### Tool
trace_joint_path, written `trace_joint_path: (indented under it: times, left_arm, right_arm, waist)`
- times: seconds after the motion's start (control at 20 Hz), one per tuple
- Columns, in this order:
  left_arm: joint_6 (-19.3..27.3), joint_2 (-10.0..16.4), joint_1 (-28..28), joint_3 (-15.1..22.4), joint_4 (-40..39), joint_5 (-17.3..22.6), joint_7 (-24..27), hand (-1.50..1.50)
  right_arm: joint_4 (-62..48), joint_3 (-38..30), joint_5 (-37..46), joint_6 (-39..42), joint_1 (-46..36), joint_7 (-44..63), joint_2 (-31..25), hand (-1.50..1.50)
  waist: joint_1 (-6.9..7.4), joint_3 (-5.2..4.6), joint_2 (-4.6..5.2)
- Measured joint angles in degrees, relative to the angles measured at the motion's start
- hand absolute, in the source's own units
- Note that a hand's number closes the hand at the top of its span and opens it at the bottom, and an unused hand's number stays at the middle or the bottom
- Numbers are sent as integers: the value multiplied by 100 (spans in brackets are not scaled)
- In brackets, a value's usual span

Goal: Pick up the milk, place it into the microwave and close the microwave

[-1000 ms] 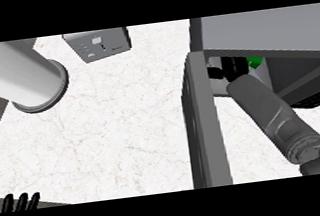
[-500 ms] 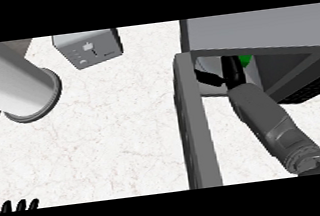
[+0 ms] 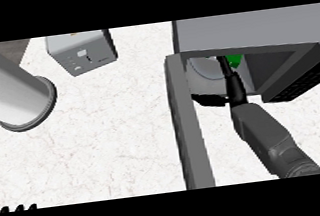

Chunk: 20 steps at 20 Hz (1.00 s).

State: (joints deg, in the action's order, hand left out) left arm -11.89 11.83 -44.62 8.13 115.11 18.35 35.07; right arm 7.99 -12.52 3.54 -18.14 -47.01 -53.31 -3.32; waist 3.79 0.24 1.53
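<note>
- Right robot hand is drawing back out of the microwave; its grip I cannot tell.
- Milk, seemingly just beyond it, is risking a tip-over if a withdrawing forearm snags it.

Bright, even light washes the white marble counter; the open microwave cavity lies in shadow (darker grey).

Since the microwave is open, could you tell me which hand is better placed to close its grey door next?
Probably the right hand: it is drawing back out of the grey microwave beside the open grey door. The left hand shows only fingertips at the lower-left edge.
</note>
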Motion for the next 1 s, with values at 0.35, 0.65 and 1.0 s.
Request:
trace_joint_path:
  times: [0.35,0.65,1.0]
  left_arm:
    - [19,2,-183,49,157,-49,-176,-150]
    - [43,19,-211,188,239,-296,-364,-150]
    - [78,-127,56,459,-114,-639,-406,-150]
  right_arm:
    - [112,3,-35,614,548,-439,50,-150]
    - [358,166,11,1252,1063,-529,5,-150]
    - [1014,277,-47,1592,1844,-527,-267,-150]
  waist:
    - [-180,-11,-88]
    - [-297,-16,-135]
    - [-380,-25,-166]
